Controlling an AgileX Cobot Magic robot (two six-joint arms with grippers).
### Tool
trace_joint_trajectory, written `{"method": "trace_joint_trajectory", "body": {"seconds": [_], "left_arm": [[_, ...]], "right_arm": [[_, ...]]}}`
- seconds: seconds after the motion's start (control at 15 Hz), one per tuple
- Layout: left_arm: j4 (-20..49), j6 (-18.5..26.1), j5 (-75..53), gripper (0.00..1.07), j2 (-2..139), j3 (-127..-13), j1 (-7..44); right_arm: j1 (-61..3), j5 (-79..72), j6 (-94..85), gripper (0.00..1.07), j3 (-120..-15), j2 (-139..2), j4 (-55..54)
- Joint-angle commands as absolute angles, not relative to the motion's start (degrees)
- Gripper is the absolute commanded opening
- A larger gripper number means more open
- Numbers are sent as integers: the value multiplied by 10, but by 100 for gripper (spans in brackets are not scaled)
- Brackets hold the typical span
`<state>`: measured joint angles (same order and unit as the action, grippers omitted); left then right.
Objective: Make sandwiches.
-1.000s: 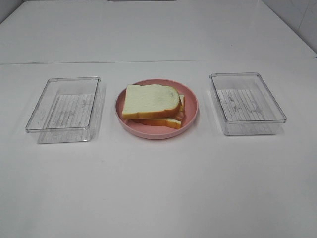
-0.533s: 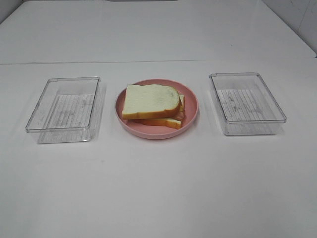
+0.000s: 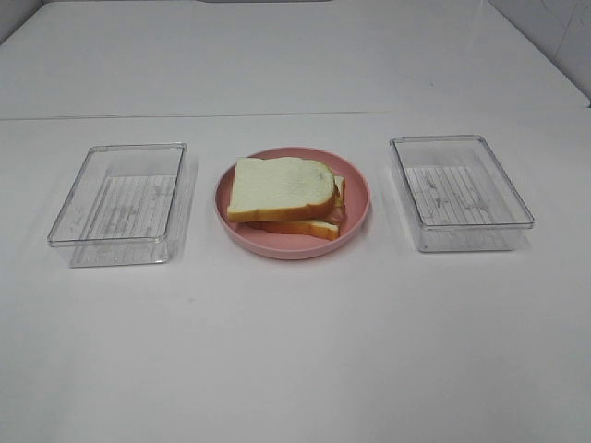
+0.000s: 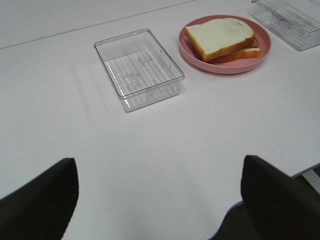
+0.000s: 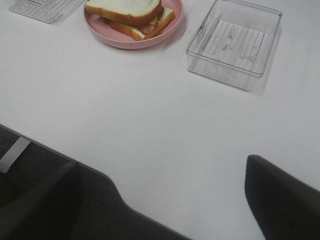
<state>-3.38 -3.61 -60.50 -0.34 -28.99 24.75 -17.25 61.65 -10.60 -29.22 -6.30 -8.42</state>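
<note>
The sandwich [image 3: 284, 197] sat mid-frame on the pink plate [image 3: 357, 217], far from the left gripper [image 4: 160, 200] and right gripper [image 5: 162, 200], both wide open, holding nothing, neither nearer.

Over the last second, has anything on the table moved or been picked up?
No visible change. The sandwich sits on the pink plate as before, both clear trays are where they were, and nothing was gripped or released.
</note>
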Motion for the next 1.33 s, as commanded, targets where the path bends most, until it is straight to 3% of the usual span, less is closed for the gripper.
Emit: {"method": "trace_joint_trajectory", "body": {"seconds": [0.07,0.2,0.47,0.6,1.33], "left_arm": [[-29,-35,-600,84,-15,-287,249],[-31,-35,-600,84,-15,-287,228],[-31,-35,-600,84,-15,-287,69],[-31,-35,-600,84,-15,-287,10],[-31,-35,-600,84,-14,-287,-4]], "right_arm": [[-174,612,-107,83,-290,-60,-81],[-153,612,-107,83,-290,-59,-83],[-10,612,-107,83,-290,-59,-84],[21,612,-107,83,-290,-58,-84],[19,612,-107,83,-290,11,-85]]}}
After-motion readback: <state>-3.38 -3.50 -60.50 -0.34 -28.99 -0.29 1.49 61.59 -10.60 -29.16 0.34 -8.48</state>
